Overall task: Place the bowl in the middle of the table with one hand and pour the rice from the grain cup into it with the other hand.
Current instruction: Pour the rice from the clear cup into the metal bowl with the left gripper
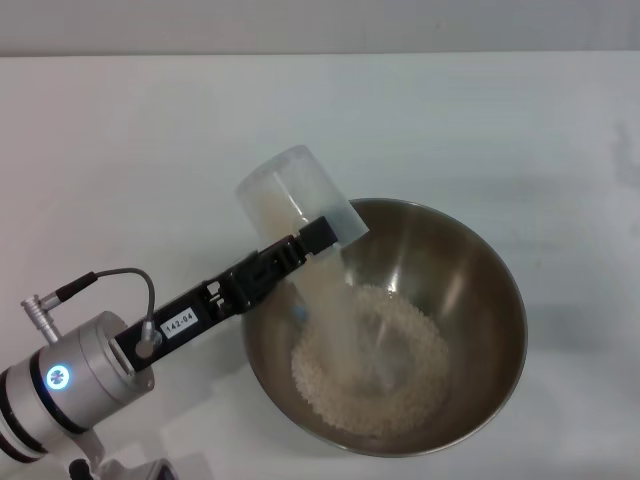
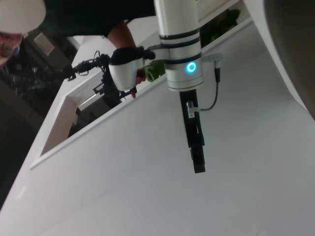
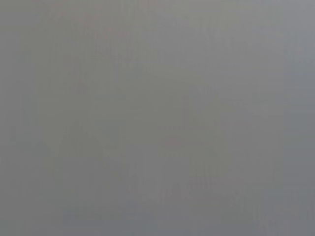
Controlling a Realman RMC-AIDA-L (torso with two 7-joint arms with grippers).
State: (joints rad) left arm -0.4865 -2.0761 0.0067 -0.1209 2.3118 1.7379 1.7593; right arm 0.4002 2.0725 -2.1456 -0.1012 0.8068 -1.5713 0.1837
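The steel bowl (image 1: 500, 280) stands on the white table (image 1: 120, 150), right of centre in the head view. A pale heap of rice (image 1: 370, 365) lies in its bottom. My left gripper (image 1: 315, 236) is shut on the clear grain cup (image 1: 285, 195). It holds the cup tipped mouth-down over the bowl's left rim, and rice streams (image 1: 330, 300) out of it into the bowl. The left wrist view shows the bowl's outer wall (image 2: 295, 54) and, farther off, my right gripper (image 2: 198, 164) hanging over bare table. The right wrist view is plain grey.
The table's far edge (image 1: 320, 54) runs along the top of the head view. In the left wrist view, a person (image 2: 123, 34) and dark equipment (image 2: 98, 73) stand beyond the table's edge.
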